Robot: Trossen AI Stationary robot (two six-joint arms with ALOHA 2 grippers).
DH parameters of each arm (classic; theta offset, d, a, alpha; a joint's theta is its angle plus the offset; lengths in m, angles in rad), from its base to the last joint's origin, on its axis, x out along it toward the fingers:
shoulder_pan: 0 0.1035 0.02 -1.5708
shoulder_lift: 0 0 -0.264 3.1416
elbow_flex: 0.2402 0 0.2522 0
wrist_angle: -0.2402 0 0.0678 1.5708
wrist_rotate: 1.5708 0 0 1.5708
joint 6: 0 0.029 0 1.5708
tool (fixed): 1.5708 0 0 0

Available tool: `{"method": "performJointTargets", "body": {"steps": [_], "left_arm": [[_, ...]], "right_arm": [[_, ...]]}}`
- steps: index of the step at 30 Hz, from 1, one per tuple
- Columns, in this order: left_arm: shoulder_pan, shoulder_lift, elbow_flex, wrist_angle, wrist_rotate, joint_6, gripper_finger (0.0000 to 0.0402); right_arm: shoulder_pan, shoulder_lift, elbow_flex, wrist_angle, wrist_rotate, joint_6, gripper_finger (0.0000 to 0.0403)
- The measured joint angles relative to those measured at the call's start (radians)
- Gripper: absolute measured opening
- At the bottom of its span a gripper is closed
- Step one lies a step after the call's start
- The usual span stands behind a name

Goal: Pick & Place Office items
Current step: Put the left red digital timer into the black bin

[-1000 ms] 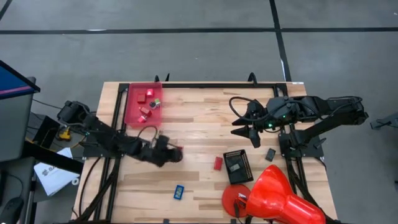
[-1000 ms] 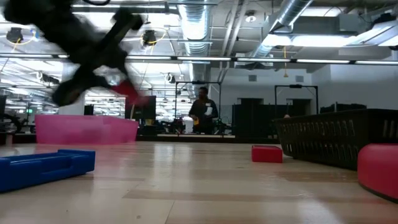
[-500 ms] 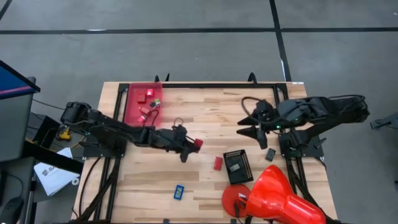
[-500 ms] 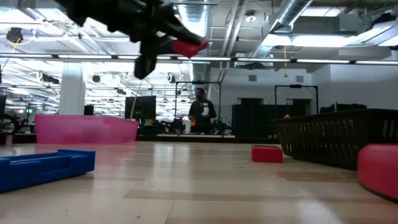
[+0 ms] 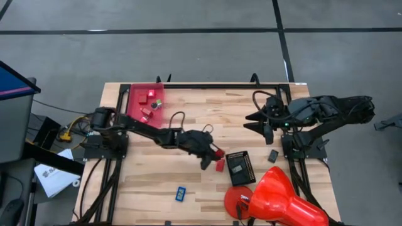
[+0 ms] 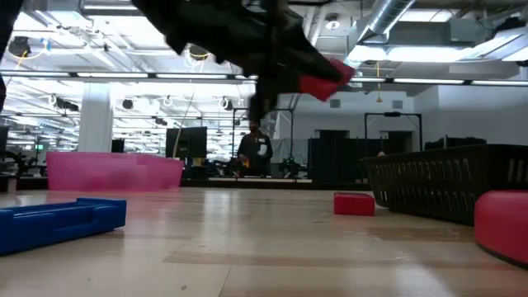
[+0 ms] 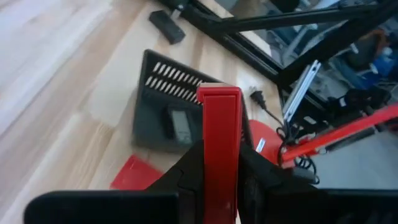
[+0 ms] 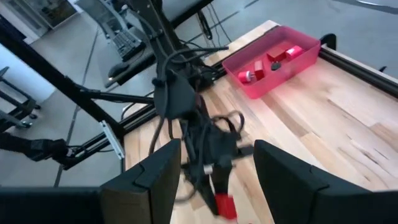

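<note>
My left gripper [image 5: 212, 154] reaches out over the middle of the table, shut on a small red block [image 7: 219, 124] that also shows in the low view [image 6: 326, 84]. It hovers just left of the black tray [image 5: 239, 167]. A second red block [image 5: 220, 165] lies flat on the wood right beside the tray. A blue piece [image 5: 180, 193] lies near the front edge, and a small black piece [image 5: 273, 156] lies to the right of the tray. My right gripper [image 5: 256, 123] hangs open at the far right, high above the table, with nothing between its fingers [image 8: 149, 177]. My left gripper pinches the red block by its two long sides [image 7: 219, 158] between both fingers. The fingers run along the block, whose far end [image 7: 219, 99] sticks out past the fingertips. They come from the table's left, slanting a little downward. The block is lifted clear of the table.
A pink bin [image 5: 144, 103] at the far left corner holds several small pieces. A big red cone-shaped object [image 5: 282, 198] lies at the near right corner. The tray holds a small dark item [image 7: 180, 127]. Beyond the table a person [image 6: 254, 153] stands in the room.
My left gripper has swept from the table's left toward the right, up to the black tray, carrying the red block clear of the table and rolling its wrist on the way. My right gripper has drawn back slightly toward the right edge.
</note>
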Motion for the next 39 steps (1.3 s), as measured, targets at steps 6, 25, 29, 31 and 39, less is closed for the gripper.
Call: {"method": "performJointTargets", "body": {"steps": [6, 25, 29, 31, 39], "left_arm": [[0.032, 0.118, 0.141, 0.005, 0.116, 0.027, 0.0049], [0.042, 0.284, 0.289, -0.002, 0.165, 0.049, 0.0049], [0.045, 0.283, 0.289, 0.003, 0.143, 0.054, 0.0049], [0.048, 0.283, 0.289, 0.003, 0.135, 0.055, 0.0049], [0.052, 0.283, 0.289, 0.007, 0.124, 0.083, 0.0060]], "right_arm": [[-0.005, 0.022, 0.000, -0.002, 0.009, 0.002, 0.0196], [-0.005, 0.023, 0.000, 0.009, 0.057, -0.002, 0.0196], [-0.005, 0.023, 0.000, 0.009, 0.078, -0.010, 0.0196], [-0.005, 0.023, 0.000, 0.009, 0.079, -0.012, 0.0196], [-0.005, 0.023, 0.000, 0.010, 0.079, -0.017, 0.0196]]}}
